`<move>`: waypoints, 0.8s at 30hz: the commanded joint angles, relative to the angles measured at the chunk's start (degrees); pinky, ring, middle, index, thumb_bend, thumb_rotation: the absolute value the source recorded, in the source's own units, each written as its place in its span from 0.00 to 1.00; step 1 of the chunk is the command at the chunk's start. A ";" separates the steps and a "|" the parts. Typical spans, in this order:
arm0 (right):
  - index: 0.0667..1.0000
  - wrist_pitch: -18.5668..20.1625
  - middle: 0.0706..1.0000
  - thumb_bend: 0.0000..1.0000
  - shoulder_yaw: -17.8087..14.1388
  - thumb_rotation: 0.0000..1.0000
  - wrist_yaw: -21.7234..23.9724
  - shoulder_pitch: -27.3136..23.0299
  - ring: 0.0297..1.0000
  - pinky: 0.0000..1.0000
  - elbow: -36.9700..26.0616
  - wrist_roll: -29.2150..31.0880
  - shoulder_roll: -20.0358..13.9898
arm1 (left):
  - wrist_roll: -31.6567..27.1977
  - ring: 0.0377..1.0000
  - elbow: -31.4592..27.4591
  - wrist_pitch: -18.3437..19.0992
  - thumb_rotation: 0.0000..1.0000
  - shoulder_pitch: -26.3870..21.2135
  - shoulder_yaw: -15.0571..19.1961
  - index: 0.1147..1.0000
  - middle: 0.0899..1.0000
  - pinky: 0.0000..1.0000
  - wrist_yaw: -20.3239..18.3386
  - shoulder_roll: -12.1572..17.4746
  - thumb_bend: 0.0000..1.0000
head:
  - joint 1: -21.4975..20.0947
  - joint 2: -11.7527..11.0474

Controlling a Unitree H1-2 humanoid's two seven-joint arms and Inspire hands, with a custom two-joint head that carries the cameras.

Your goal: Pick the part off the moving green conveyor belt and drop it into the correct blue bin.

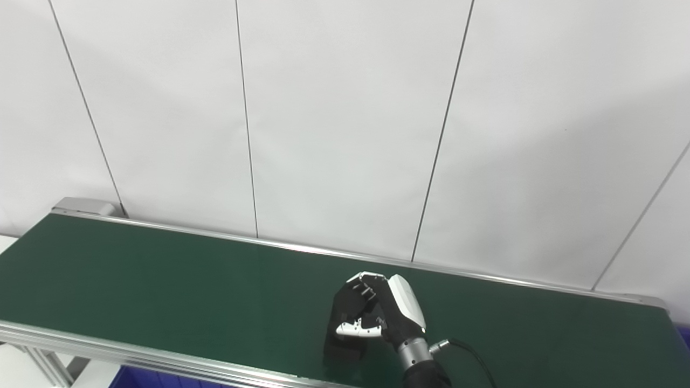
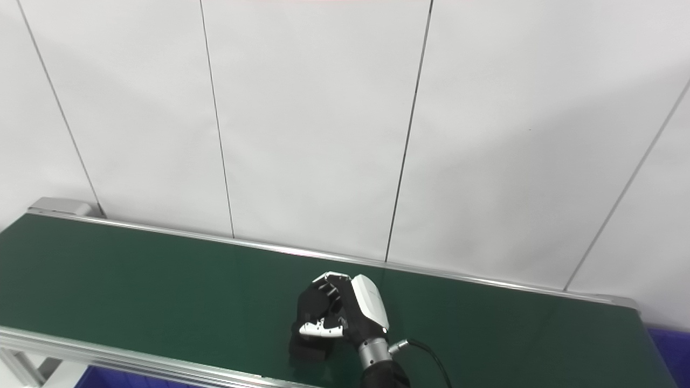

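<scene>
The green conveyor belt (image 1: 161, 285) runs across the view from left to right. My right hand (image 1: 385, 312) comes in from the bottom edge and rests low over the belt near its front rail. Its fingers (image 1: 362, 288) are curled and its thumb (image 1: 356, 328) is folded across a black part (image 1: 342, 347). The part is dark and blocky, largely covered by the hand, and its lower end sits at the belt surface. In the right eye view the same hand (image 2: 347, 312) wraps the part (image 2: 308, 347). My left hand is out of view.
A silver rail (image 1: 135, 353) lines the belt's front edge and another (image 1: 485, 277) its back edge, with white wall panels behind. A blue bin shows as a sliver under the front rail (image 1: 145, 377). More blue shows at the far right (image 1: 684, 337).
</scene>
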 commanded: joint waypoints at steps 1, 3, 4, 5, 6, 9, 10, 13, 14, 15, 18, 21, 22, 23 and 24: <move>0.47 -3.03 0.47 0.50 -0.44 0.00 -1.23 -2.79 0.42 0.38 -1.55 0.44 0.85 | -0.80 0.72 -1.65 -2.28 0.37 -0.45 0.11 0.78 0.73 0.67 -0.05 -0.19 0.97 | 0.04 0.15; 0.47 -3.67 0.47 0.50 -0.53 0.00 -1.28 -2.84 0.42 0.38 -1.38 0.67 0.91 | -0.95 0.72 -1.62 -2.27 0.37 -0.48 0.15 0.78 0.73 0.67 -0.19 -0.20 0.97 | -0.02 0.17; 0.47 -4.13 0.47 0.50 -0.54 0.00 -1.37 -2.87 0.42 0.38 -1.25 0.76 0.93 | -0.96 0.72 -1.72 -2.26 0.37 -0.44 0.08 0.78 0.73 0.67 -0.20 -0.14 0.97 | -0.03 0.24; 0.47 -4.40 0.47 0.50 -0.54 0.00 -1.47 -2.89 0.42 0.38 -1.20 0.75 0.94 | -0.91 0.72 -1.80 -2.25 0.37 -0.40 0.03 0.78 0.73 0.68 -0.16 -0.08 0.97 | -0.02 0.23; 0.47 -4.47 0.47 0.50 -0.41 0.00 -1.79 -2.91 0.42 0.38 -1.24 0.38 0.89 | -0.80 0.72 -1.86 -2.26 0.37 -0.40 0.02 0.78 0.73 0.68 -0.22 -0.01 0.97 | -0.03 0.27; 0.48 -4.82 0.47 0.50 -0.26 0.00 -1.99 -2.94 0.42 0.37 -1.43 0.09 0.80 | -0.85 0.73 -1.99 -2.26 0.37 -0.37 -0.07 0.79 0.74 0.68 -0.34 0.08 0.95 | -0.06 0.33; 0.48 -4.90 0.47 0.50 -0.28 0.00 -1.92 -2.95 0.42 0.37 -1.49 0.17 0.79 | -0.96 0.73 -1.94 -2.27 0.37 -0.39 -0.03 0.79 0.74 0.68 -0.43 0.06 0.95 | -0.10 0.33; 0.48 -4.99 0.46 0.50 -0.33 0.00 -1.96 -3.00 0.41 0.38 -1.62 0.11 0.78 | -0.98 0.72 -1.83 -2.27 0.37 -0.44 0.04 0.79 0.74 0.68 -0.38 -0.04 0.95 | -0.24 0.29; 0.48 -5.00 0.46 0.50 -0.35 0.00 -1.92 -2.98 0.41 0.38 -1.75 0.12 0.77 | -0.96 0.72 -1.81 -2.27 0.37 -0.45 0.05 0.79 0.73 0.67 -0.29 -0.09 0.95 | -0.24 0.29; 0.48 -5.18 0.46 0.50 -0.48 0.00 -1.70 -2.96 0.42 0.38 -1.83 0.44 0.79 | -0.99 0.72 -1.78 -2.25 0.37 -0.50 0.01 0.79 0.73 0.67 -0.25 -0.07 0.96 | -0.30 0.26; 0.47 -5.29 0.46 0.50 -0.85 0.00 -1.04 -2.73 0.42 0.38 -2.84 1.20 0.75 | -0.96 0.72 -1.49 -2.27 0.37 -0.80 0.02 0.79 0.74 0.67 -0.45 0.05 0.95 | -0.44 0.24; 0.47 -5.04 0.46 0.50 -1.10 0.00 -0.61 -2.15 0.43 0.39 -4.99 1.42 0.50 | -1.17 0.72 -1.11 -2.27 0.37 -1.04 0.17 0.79 0.73 0.68 -0.44 -0.09 0.95 | -0.57 0.10; 0.47 -4.70 0.46 0.50 -1.20 0.00 -0.21 -1.73 0.42 0.39 -6.35 1.55 0.37 | -1.07 0.72 -1.07 -2.27 0.36 -1.07 0.21 0.79 0.73 0.68 -0.33 -0.15 0.95 | -0.57 0.10; 0.48 -4.47 0.46 0.50 -1.29 0.00 0.05 -1.40 0.42 0.38 -7.49 1.61 0.25 | -1.02 0.72 -0.97 -2.27 0.37 -1.16 0.27 0.79 0.73 0.68 -0.25 -0.22 0.95 | -0.69 0.05; 0.48 -4.14 0.45 0.50 -1.42 0.00 0.45 -0.97 0.42 0.38 -8.90 1.74 0.15 | -0.91 0.71 -0.96 -2.27 0.36 -1.20 0.26 0.79 0.73 0.68 -0.10 -0.26 0.94 | -0.75 0.01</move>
